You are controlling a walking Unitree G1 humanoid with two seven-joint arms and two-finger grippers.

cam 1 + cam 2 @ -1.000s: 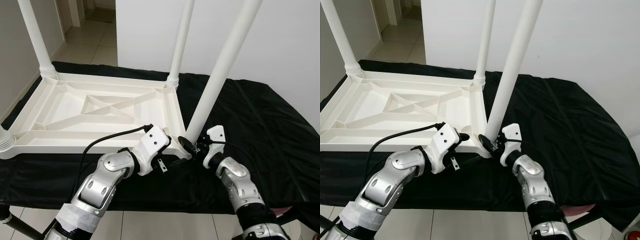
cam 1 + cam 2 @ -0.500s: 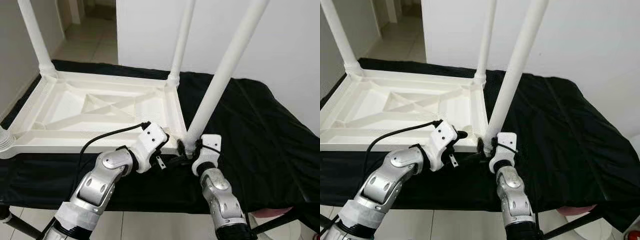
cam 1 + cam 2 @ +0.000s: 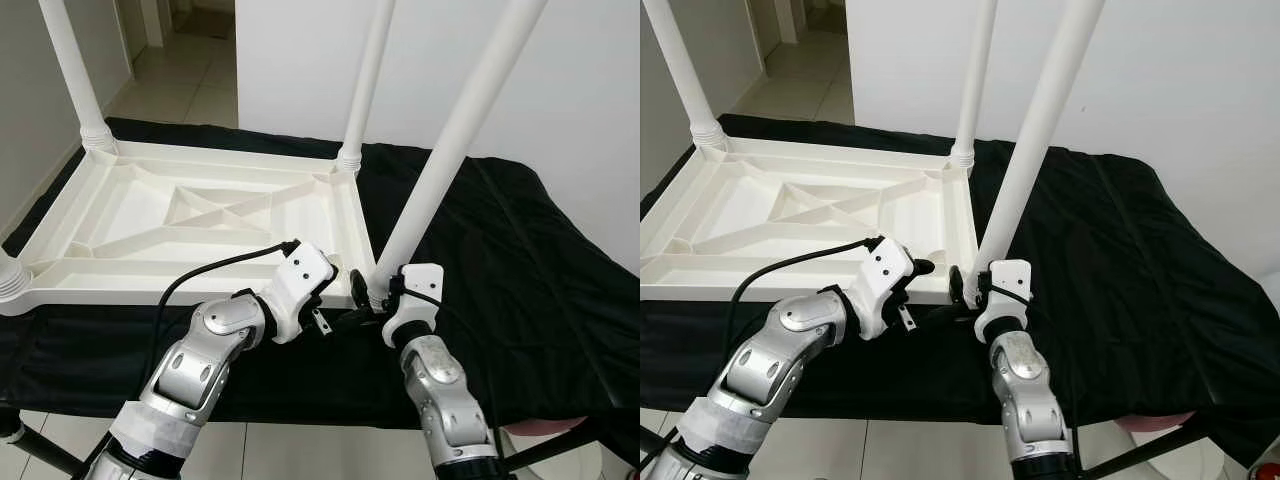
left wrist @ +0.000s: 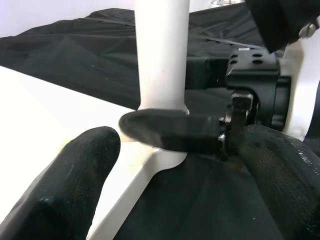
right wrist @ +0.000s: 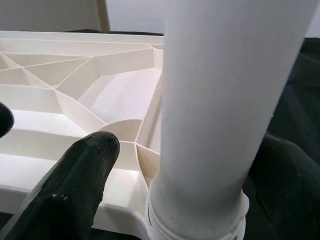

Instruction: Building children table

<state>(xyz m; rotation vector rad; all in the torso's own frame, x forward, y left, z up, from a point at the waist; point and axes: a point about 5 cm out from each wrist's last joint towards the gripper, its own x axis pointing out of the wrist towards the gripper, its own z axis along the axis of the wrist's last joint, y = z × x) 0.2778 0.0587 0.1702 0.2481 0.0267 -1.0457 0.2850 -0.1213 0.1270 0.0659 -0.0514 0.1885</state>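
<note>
your white children's tabletop (image 3: pixel 200 215) lies upside down on the black-draped desk (image 3: pixel 520 250), ribbed underside facing up, its long axis running across in front of you from left to right. three legs already stand in its corners: one at the far left (image 3: pixel 75 75), one at the far right (image 3: pixel 365 80), and one at the near left (image 3: pixel 8 280), of which little more than the ribbed base is in frame.

the fourth leg (image 3: pixel 450 140) sits at the near right corner — its foot end at the socket, its long axis rising and tilting away to your right, not plumb like the others.

your right claw (image 3: pixel 372 298) is open around the base of that leg; in the right wrist view a black finger (image 5: pixel 75 185) lies on each side of the white tube, just above its ribbed collar.

your left claw (image 3: pixel 335 310) reaches in from the left to the same corner, fingers apart — in the left wrist view they straddle the corner edge without closing on anything, with one of the right claw's fingers (image 4: pixel 170 131) lying across the foot of the leg between them.
</note>
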